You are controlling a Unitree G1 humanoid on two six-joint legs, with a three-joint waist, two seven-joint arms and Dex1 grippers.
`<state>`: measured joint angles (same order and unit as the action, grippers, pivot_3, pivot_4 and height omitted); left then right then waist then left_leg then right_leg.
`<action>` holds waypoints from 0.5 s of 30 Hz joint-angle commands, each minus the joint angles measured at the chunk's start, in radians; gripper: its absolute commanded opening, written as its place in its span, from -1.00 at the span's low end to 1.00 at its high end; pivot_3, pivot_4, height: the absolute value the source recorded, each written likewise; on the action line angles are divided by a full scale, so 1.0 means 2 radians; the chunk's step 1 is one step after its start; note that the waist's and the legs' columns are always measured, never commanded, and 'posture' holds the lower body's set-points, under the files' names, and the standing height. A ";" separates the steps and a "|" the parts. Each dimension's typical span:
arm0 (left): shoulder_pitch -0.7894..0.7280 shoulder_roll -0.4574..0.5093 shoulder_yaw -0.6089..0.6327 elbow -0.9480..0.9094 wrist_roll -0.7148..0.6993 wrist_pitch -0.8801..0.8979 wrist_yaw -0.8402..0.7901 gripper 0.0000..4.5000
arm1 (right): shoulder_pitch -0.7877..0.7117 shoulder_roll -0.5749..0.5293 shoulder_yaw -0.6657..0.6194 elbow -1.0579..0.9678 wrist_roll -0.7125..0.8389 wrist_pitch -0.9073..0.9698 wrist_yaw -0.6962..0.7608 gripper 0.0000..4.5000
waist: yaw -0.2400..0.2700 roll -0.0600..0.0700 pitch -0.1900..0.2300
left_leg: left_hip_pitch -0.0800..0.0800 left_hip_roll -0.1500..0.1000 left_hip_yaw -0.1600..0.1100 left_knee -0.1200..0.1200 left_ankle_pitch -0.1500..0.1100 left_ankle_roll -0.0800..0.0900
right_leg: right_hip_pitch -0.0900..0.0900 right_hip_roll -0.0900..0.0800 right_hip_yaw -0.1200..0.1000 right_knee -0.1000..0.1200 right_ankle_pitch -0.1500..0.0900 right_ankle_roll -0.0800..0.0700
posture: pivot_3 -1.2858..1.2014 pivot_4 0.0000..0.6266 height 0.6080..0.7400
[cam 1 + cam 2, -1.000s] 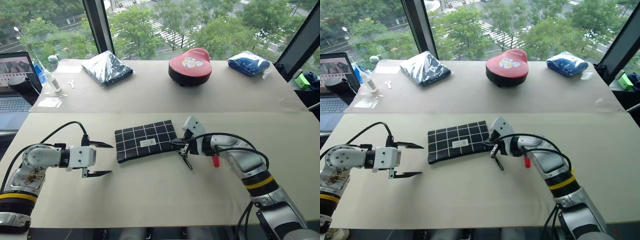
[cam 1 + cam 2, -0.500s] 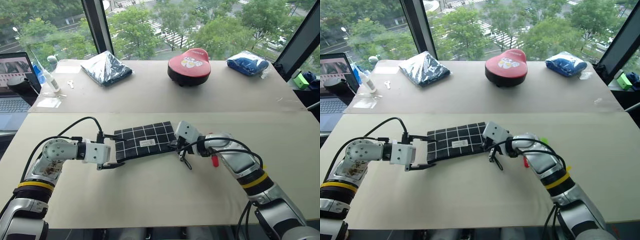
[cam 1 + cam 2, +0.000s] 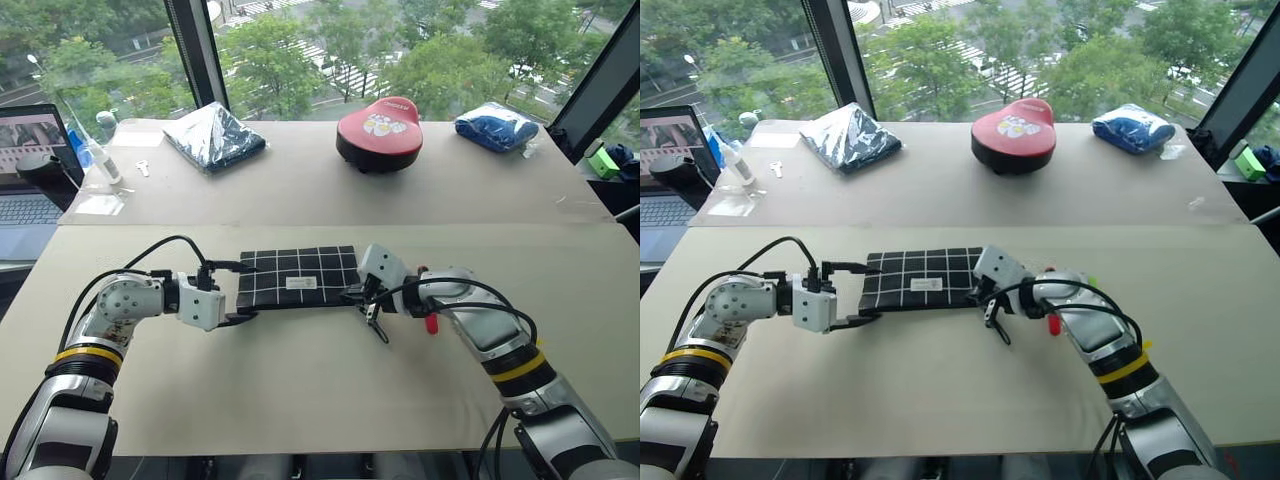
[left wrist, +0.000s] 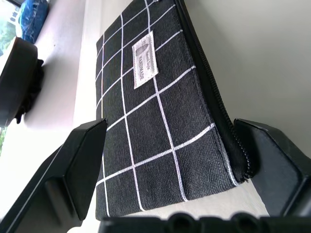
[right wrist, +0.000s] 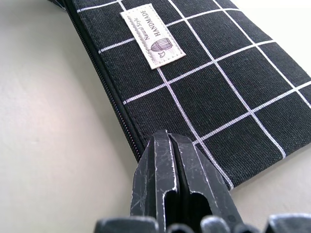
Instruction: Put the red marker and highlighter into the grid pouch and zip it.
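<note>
The grid pouch [image 3: 297, 279] lies flat on the near half of the table [image 3: 320, 390], about midway between the two arms, its long axis running left to right across the robot's front and nearly square to the table edge, with the zipper along the edge nearest the robot. Over at the pouch's left short end sits the left gripper [image 3: 240, 293], its two black fingers spread wide, one at the far corner and one at the near corner, so the end of the pouch sits between them. The left wrist view makes that plain: one finger [image 4: 80, 160] stands outside the far long edge, the other beyond the zipper edge, and whether either pad actually presses the fabric I cannot tell. At the opposite end, the right gripper [image 3: 356, 292] is down at the near right corner with its fingers [image 5: 170, 170] pressed tight together, tips right at the zipper line; a black pull cord [image 3: 377, 326] dangles from that corner toward the robot. The right wrist view adds what the head views cannot: the small white label [image 5: 153, 36] reads HANDMADE with a tiny barrel drawing, and the zipper teeth along that stretch look shut. The head views, in turn, give the rest of the table: a red rounded case [image 3: 379, 132], a dark folded bag [image 3: 214, 136] and a blue bundle [image 3: 498, 127] along the far side, and a laptop [image 3: 30, 165] off at the left.
</note>
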<state>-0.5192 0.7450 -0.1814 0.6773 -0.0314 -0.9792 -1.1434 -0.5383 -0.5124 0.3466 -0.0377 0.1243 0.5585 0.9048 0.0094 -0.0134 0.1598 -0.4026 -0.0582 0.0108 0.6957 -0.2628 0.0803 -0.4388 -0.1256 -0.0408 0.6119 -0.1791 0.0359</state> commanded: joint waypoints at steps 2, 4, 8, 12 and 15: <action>-0.001 0.003 0.004 -0.007 -0.041 0.011 -0.021 -0.03 | 0.002 -0.007 -0.013 -0.017 0.003 0.006 0.001 -1.00 | 0.000 0.000 0.000 | 0.000 0.000 0.000 0.000 0.000 0.000 | 0.000 0.000 0.000 0.000 0.000 0.000 | 0.03 -0.52 1.00; 0.001 0.002 0.005 -0.008 -0.049 0.015 -0.026 -0.34 | 0.004 -0.009 -0.014 -0.019 0.004 0.007 0.002 -1.00 | 0.000 0.000 0.000 | 0.000 0.000 0.000 0.000 0.000 0.000 | 0.000 0.000 0.000 0.000 0.000 0.000 | 0.03 -0.52 1.00; 0.002 0.000 0.007 -0.002 -0.056 0.016 -0.034 -0.99 | 0.006 -0.012 -0.018 -0.024 0.009 0.010 0.006 -1.00 | 0.000 0.000 0.000 | 0.000 0.000 0.000 0.000 0.000 0.000 | 0.000 0.000 0.000 0.000 0.000 0.000 | 0.03 -0.52 1.00; 0.000 -0.003 0.009 0.006 -0.062 0.018 -0.039 -0.99 | 0.005 -0.014 -0.020 -0.022 0.015 0.013 0.011 -1.00 | -0.001 0.000 0.000 | 0.000 0.000 0.000 0.000 0.000 0.000 | 0.000 0.000 0.000 0.000 0.000 0.000 | 0.03 -0.52 1.00; 0.000 -0.009 0.011 0.005 -0.059 0.025 -0.033 -0.99 | 0.003 -0.010 -0.027 -0.018 0.021 0.016 0.007 -1.00 | -0.001 0.000 0.000 | 0.000 0.000 0.000 0.000 0.000 0.000 | 0.000 0.000 0.000 0.000 0.000 0.000 | 0.03 -0.52 1.00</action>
<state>-0.5120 0.7330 -0.1792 0.6929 -0.1247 -0.9370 -1.2209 -0.5319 -0.5298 0.3336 -0.0527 0.1421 0.5773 0.9176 0.0080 -0.0134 0.1598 -0.4029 -0.0583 0.0108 0.6958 -0.2630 0.0806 -0.4389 -0.1255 -0.0408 0.6118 -0.1791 0.0359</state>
